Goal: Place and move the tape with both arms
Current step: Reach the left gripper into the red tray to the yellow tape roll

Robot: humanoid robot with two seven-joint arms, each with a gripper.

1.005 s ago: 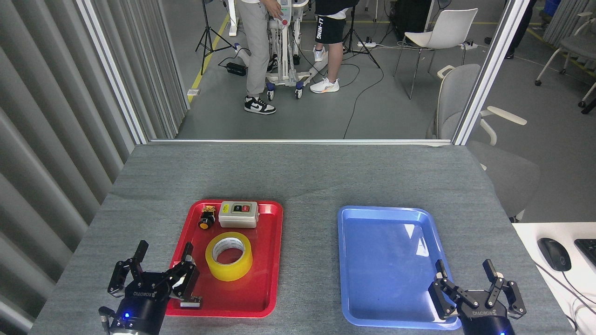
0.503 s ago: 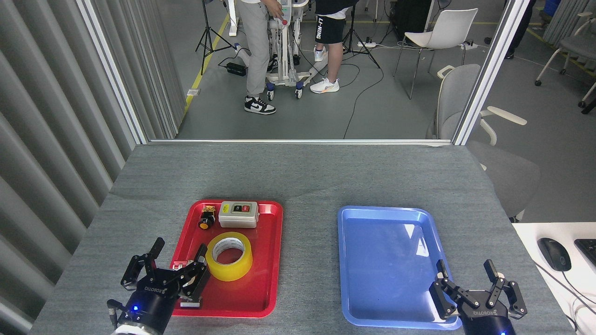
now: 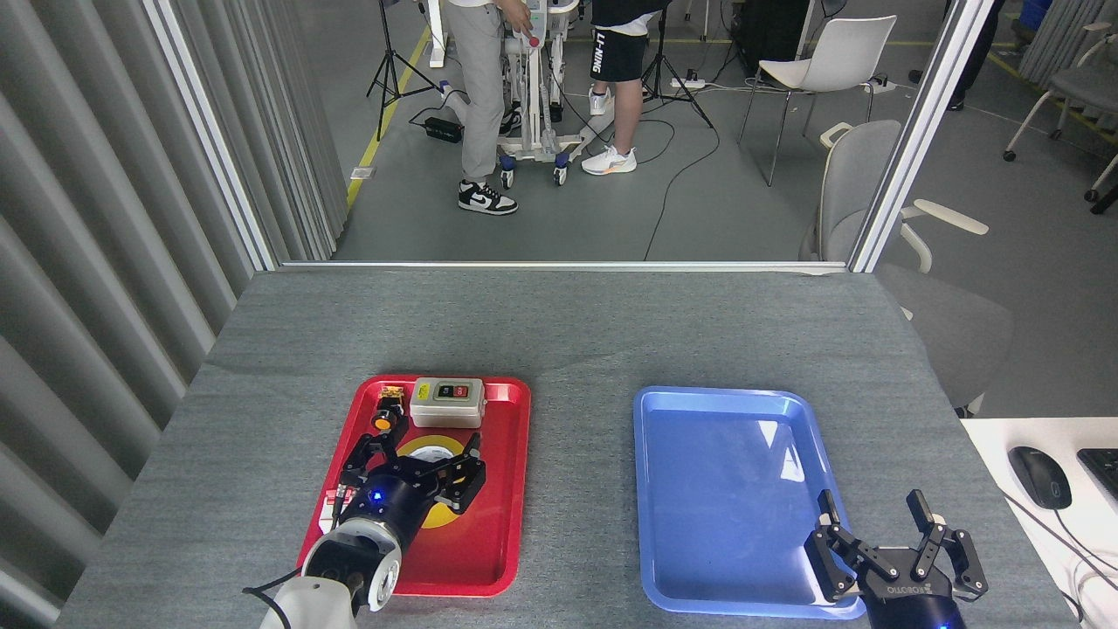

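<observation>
Grey felt-like cloth covers the table (image 3: 559,332), which stands before a glass partition; beyond it lie a workshop floor, a white chair (image 3: 830,57), a grey office chair (image 3: 865,183) and two standing persons (image 3: 485,105) seen from the waist down beside a wheeled frame.

Two trays rest side by side on the cloth, well apart. On the red tray (image 3: 502,489), at the left, a grey switch box (image 3: 447,402) lies along the far rim, with a small black-and-orange push button (image 3: 385,412) just beside it on its left. The tape (image 3: 430,452) lies flat in the middle of the same tray; only the far part of its white core and slivers of yellow show, since the arm covers the rest. On the blue tray (image 3: 725,489), at the right, nothing is visible but reflections.

Left gripper (image 3: 417,456) hangs directly over the tape, its black fingers (image 3: 472,454) spread apart to either side of the roll; whether they touch it cannot be told. Right gripper (image 3: 878,533) sits at the near right corner of the blue tray, its fingers (image 3: 827,507) apart and pointing away from the viewer, holding nothing.

A computer mouse (image 3: 1039,477) rests on a white desk (image 3: 996,437) at the right edge.
</observation>
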